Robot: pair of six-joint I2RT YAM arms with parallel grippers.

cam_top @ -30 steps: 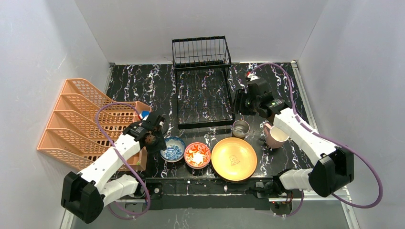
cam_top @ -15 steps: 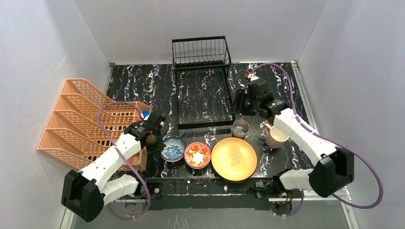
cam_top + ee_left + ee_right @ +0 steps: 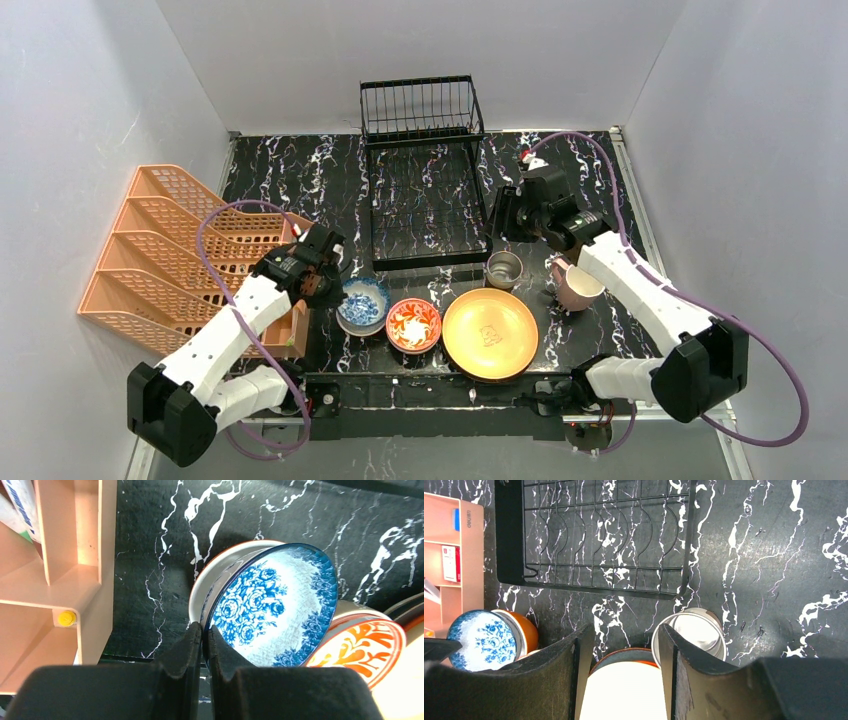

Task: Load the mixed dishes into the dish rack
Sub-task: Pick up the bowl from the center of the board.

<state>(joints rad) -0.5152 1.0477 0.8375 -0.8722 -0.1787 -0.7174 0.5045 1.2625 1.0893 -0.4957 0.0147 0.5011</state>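
between left jaws: tilted blue-floral bowl (image 3: 270,605)

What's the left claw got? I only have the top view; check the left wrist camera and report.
Observer: The left claw is shut on the rim of the blue-patterned bowl, which is tilted.
Operator: Tell me what's under it.
Observer: A second bowl, white rim with orange outside, sits right behind it; touching or not, I cannot tell.
Operator: Now the right wrist camera.
Observer: The right claw is open, its fingers empty in the air above the table, the yellow plate and the steel cup beyond them.
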